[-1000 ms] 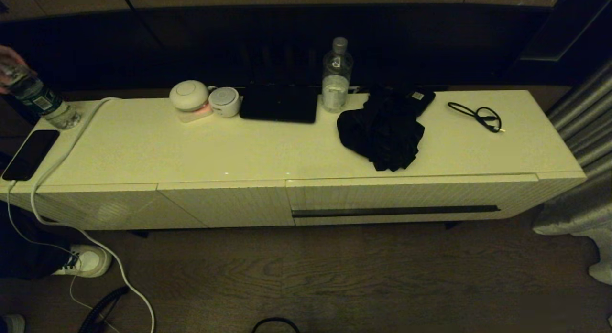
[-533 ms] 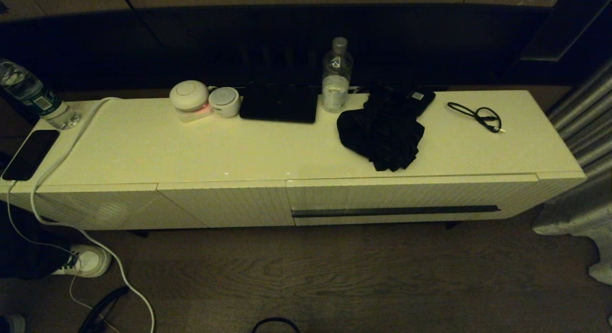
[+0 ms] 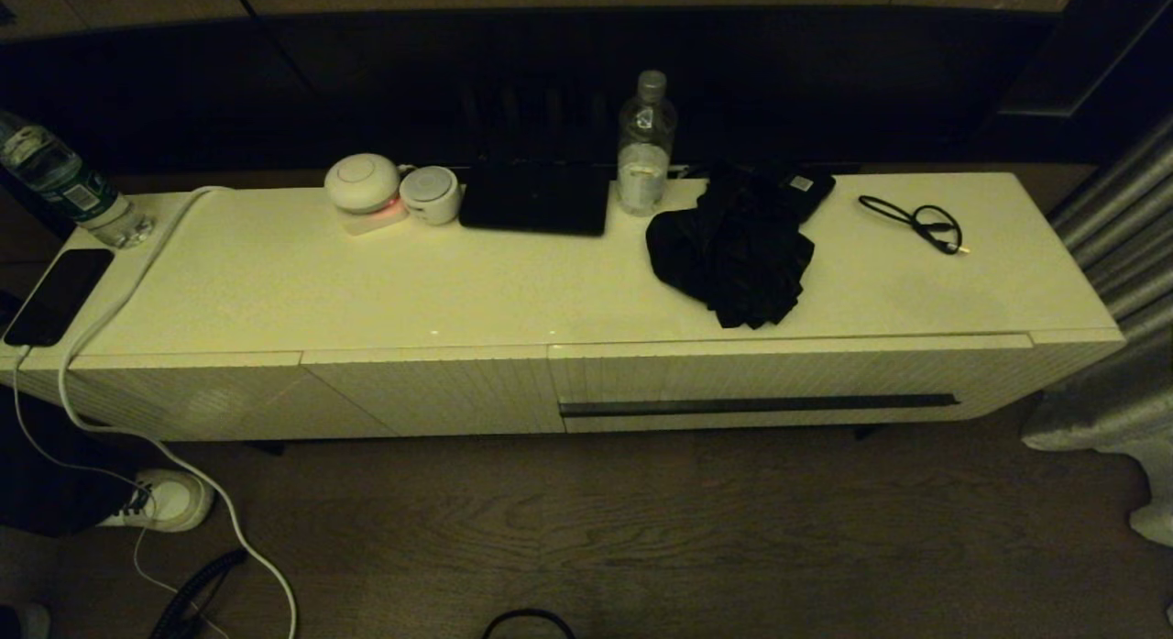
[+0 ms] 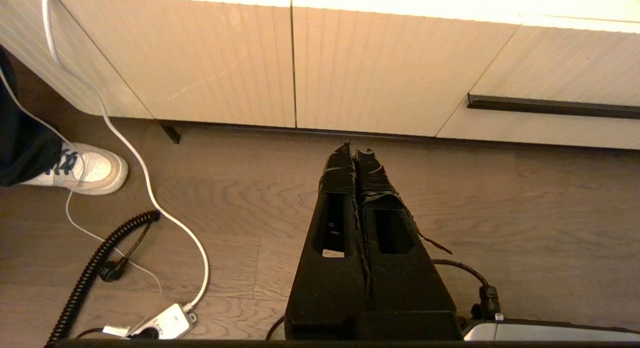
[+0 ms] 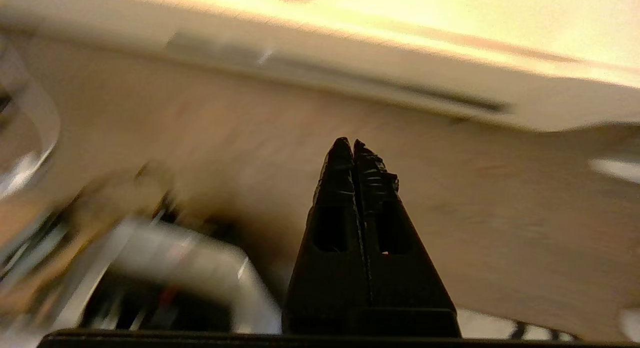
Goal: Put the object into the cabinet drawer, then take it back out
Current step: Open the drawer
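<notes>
The black fabric bundle (image 3: 731,252) lies on the cream cabinet top (image 3: 513,291), right of the middle, just above the closed drawer. The drawer (image 3: 788,382) has a ribbed front and a long dark handle strip (image 3: 759,404); that strip also shows in the left wrist view (image 4: 552,107). Neither arm appears in the head view. My left gripper (image 4: 356,149) is shut and empty, low over the wooden floor in front of the cabinet. My right gripper (image 5: 351,143) is also shut and empty, over the floor facing the drawer handle (image 5: 440,96).
On the cabinet top stand a clear water bottle (image 3: 646,146), a black flat box (image 3: 535,199), two round white devices (image 3: 385,192), a small black device with a white label (image 3: 805,188), a thin black cable (image 3: 919,222), a phone (image 3: 57,296) and another bottle (image 3: 69,192). A person's white shoe (image 3: 167,500) and cords lie on the floor at left.
A hand that held the bottle at the far left has let go and left the view. The right wrist view is blurred by motion.
</notes>
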Tool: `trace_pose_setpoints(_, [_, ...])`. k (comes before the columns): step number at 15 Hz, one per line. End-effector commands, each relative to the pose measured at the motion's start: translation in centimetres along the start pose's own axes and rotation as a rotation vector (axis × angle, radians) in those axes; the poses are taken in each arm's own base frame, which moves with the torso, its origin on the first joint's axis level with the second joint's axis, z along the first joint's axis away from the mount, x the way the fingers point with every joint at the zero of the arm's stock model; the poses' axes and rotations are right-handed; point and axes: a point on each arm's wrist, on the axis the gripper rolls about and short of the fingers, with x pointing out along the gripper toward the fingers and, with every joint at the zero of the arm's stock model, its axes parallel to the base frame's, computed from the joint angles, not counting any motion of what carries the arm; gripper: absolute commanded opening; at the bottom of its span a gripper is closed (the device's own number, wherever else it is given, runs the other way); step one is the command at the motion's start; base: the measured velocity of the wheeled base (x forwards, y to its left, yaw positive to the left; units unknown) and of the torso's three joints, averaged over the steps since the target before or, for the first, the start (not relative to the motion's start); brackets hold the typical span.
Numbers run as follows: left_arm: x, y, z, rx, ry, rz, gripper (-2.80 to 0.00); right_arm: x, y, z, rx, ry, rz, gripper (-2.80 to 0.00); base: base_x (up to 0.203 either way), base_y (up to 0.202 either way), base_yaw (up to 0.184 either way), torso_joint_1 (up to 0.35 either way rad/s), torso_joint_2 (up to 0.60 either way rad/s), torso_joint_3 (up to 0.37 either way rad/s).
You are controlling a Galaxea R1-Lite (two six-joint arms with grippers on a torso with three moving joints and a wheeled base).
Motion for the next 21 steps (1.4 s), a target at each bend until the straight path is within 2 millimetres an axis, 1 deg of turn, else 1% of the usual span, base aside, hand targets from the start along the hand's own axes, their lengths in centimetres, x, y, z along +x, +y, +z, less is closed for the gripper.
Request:
trace_pose_setpoints(1, [0.0, 0.0, 0.0, -0.001, -0.002, 0.001, -2.80, 5.9, 1.1, 1.7, -0.036, 0.175, 0.150, -2.80, 0.000, 0.000, 0.000, 0.000, 0.00, 0.000])
trace_pose_setpoints(4, [0.0, 0.0, 0.0, -0.001, -0.002, 0.001, -2.80, 8.6, 4.0, 1.2, -0.128, 0.274, 0.303, -2.80, 0.000, 0.000, 0.000, 0.000, 0.00, 0.000])
trace_pose_setpoints(5, [0.0, 0.0, 0.0, -0.001, -0.002, 0.001, -2.80, 9.4, 5.0, 0.8, -0.194, 0.310, 0.309, -2.80, 0.000, 0.000, 0.000, 0.000, 0.00, 0.000])
trace_pose_setpoints(6, [0.0, 0.0, 0.0, -0.001, -0.002, 0.001, -2.80, 10.2, 5.4, 0.2, -0.295, 0.337, 0.292, -2.80, 0.000, 0.000, 0.000, 0.000, 0.00, 0.000])
trace_pose_setpoints(8, [0.0, 0.0, 0.0, -0.001, -0.002, 0.001, -2.80, 11.6, 5.7, -1.2, -0.478, 0.401, 0.303, -2.80, 0.000, 0.000, 0.000, 0.000, 0.00, 0.000])
trace_pose_setpoints(10, [0.0, 0.0, 0.0, -0.001, -0.002, 0.001, -2.80, 12.9, 5.9, -2.9, -0.612, 0.468, 0.333, -2.80, 0.000, 0.000, 0.000, 0.000, 0.00, 0.000])
trace_pose_setpoints(12, [0.0, 0.0, 0.0, -0.001, -0.002, 0.001, -2.80, 13.7, 6.0, -4.0, -0.739, 0.509, 0.358, -2.80, 0.000, 0.000, 0.000, 0.000, 0.00, 0.000])
trace_pose_setpoints(14, [0.0, 0.0, 0.0, -0.001, -0.002, 0.001, -2.80, 15.1, 6.0, -4.8, -0.855, 0.573, 0.313, -2.80, 0.000, 0.000, 0.000, 0.000, 0.00, 0.000])
trace_pose_setpoints(17, [0.0, 0.0, 0.0, -0.001, -0.002, 0.001, -2.80, 17.6, 6.3, -5.7, -0.934, 0.632, 0.252, -2.80, 0.000, 0.000, 0.000, 0.000, 0.00, 0.000])
trace_pose_setpoints(19, [0.0, 0.0, 0.0, -0.001, -0.002, 0.001, -2.80, 19.1, 6.6, -6.4, -1.006, 0.604, 0.220, -2.80, 0.000, 0.000, 0.000, 0.000, 0.00, 0.000])
trace_pose_setpoints(21, [0.0, 0.0, 0.0, -0.001, -0.002, 0.001, -2.80, 20.7, 6.8, -7.7, -1.076, 0.574, 0.219, -2.80, 0.000, 0.000, 0.000, 0.000, 0.00, 0.000])
